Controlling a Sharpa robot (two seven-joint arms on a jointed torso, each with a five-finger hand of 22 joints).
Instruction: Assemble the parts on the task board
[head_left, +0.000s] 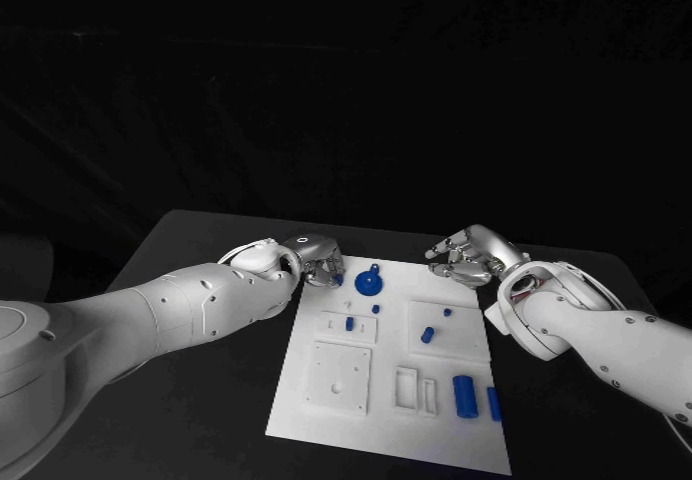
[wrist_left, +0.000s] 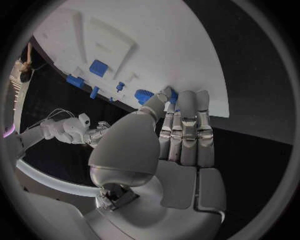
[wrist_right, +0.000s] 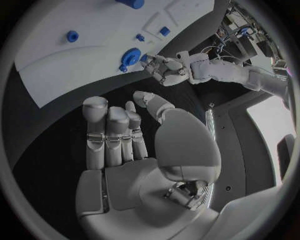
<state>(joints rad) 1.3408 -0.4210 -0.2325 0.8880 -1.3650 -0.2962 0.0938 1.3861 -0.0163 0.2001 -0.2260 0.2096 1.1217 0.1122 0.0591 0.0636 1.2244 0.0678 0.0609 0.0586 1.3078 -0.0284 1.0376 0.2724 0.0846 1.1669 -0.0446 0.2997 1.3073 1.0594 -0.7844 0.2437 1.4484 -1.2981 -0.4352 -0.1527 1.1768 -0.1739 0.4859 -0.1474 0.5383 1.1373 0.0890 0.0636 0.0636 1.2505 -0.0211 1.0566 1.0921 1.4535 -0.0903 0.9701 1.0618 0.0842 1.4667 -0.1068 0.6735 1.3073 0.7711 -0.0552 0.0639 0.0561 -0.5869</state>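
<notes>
Fingers (wrist_left: 185, 131) of the left hand (head_left: 306, 259) are seen laid close together and reaching to the far left corner of the task board (head_left: 375, 420). In the left wrist view a small blue part (wrist_left: 172, 95) is seen pinched between the thumb and the fingertips, just at the board's edge. The right hand (head_left: 469, 255) is held over the black table (head_left: 188, 250) just beyond the board's far right corner, with its fingers (wrist_right: 112, 132) side by side, slightly bent and apart from the thumb, and nothing is held in it.

The board is laid flat in the middle of the table. A round blue gear (head_left: 371, 283) with a small knob is found near the board's far edge, just beside the left hand. A small blue peg (head_left: 376, 309) is seen a little nearer than the gear, and another blue piece (head_left: 349, 323) sits in a raised white block on the board's left half. On the right half, a raised white square carries a small blue stud (head_left: 447, 312) and a short blue cylinder (head_left: 428, 335). Near the board's near right corner, a larger blue cylinder (head_left: 464, 395) and a thinner blue bar (head_left: 493, 403) are laid side by side. Two narrow upright slots and a square white plate with a small hole are set along the board's near half.
</notes>
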